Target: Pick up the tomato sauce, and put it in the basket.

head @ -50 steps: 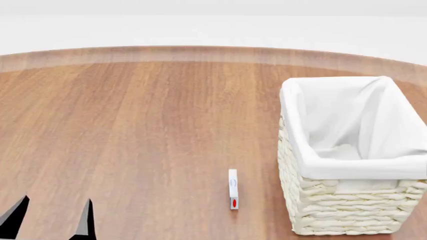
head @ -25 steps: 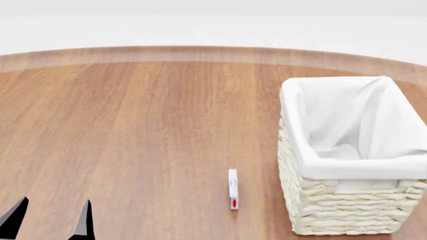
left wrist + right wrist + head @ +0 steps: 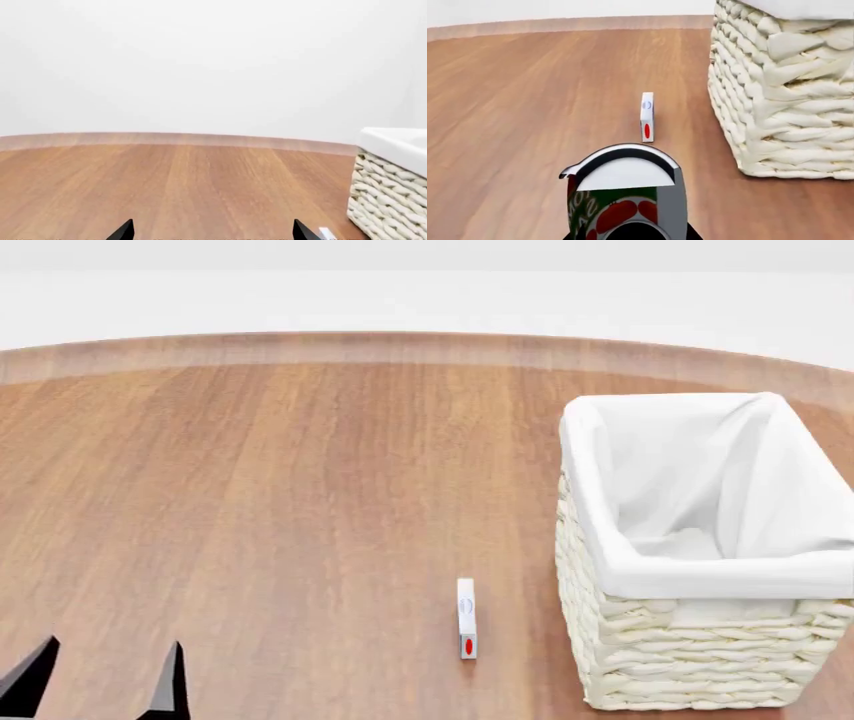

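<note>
The tomato sauce (image 3: 620, 200), a tin can with a red and green label and a silver-white top, fills the near part of the right wrist view. My right gripper (image 3: 630, 234) is shut on it, with black jaw parts showing at both sides of the can. Neither shows in the head view. The cream wicker basket (image 3: 694, 660) with white lining stands at the right of the table. It also shows in the right wrist view (image 3: 780, 100), ahead and beside the can, and in the left wrist view (image 3: 387, 200). My left gripper (image 3: 100, 685) is open and empty at the near left; its fingertips also show in its own view (image 3: 212, 232).
A small white box with a red spot (image 3: 466, 618) lies on the wooden table (image 3: 267, 490) just left of the basket. It also shows in the right wrist view (image 3: 646, 116), just beyond the can. The table's rounded far edge runs across the back.
The left gripper's fingertips have sunk slightly lower in the head view. The basket and the small white box have not moved.
</note>
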